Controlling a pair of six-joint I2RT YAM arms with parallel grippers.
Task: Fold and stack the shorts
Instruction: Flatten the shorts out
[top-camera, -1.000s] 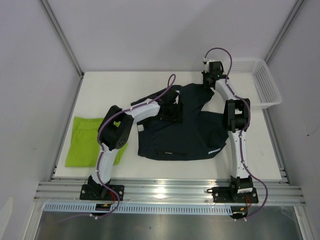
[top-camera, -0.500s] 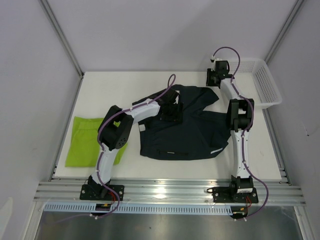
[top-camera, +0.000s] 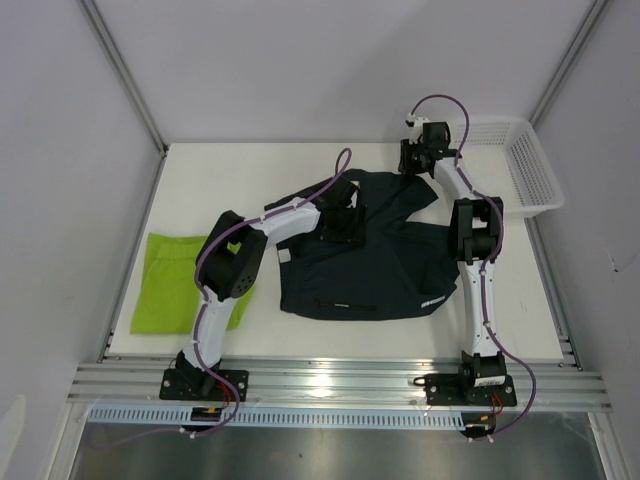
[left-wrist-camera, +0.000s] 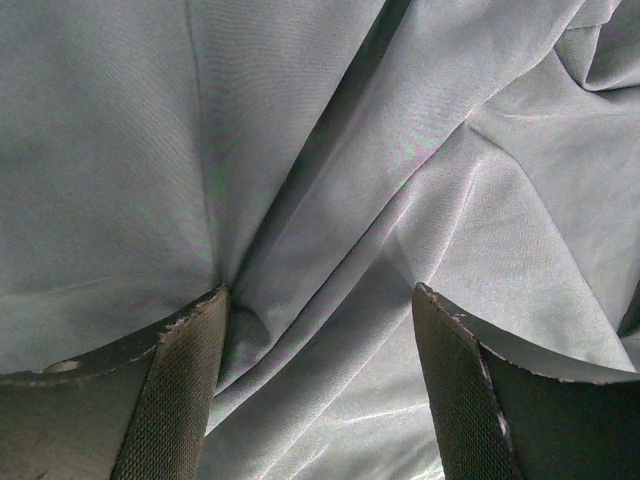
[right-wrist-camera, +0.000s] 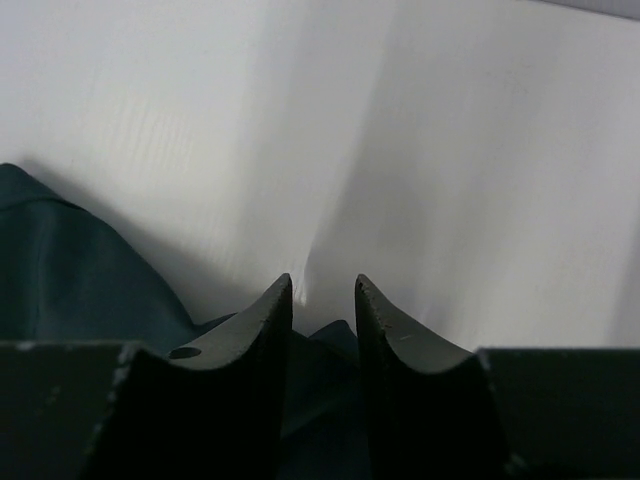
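The dark navy shorts lie spread and rumpled across the middle of the white table. My left gripper stands open on their upper left part; in the left wrist view its fingertips straddle a raised fold of the navy fabric without pinching it. At the shorts' far right corner is my right gripper. Its jaws are a narrow gap apart, with a tip of navy cloth lying under them. The lime green shorts lie flat at the left edge.
A white mesh basket stands at the far right corner, just right of the right arm. Grey walls close in the table on the left, back and right. An aluminium rail runs along the near edge.
The right gripper has opened and let go of the far right corner of the navy shorts, which dropped back flat. It swung right, then returned over that corner. The left arm has not moved.
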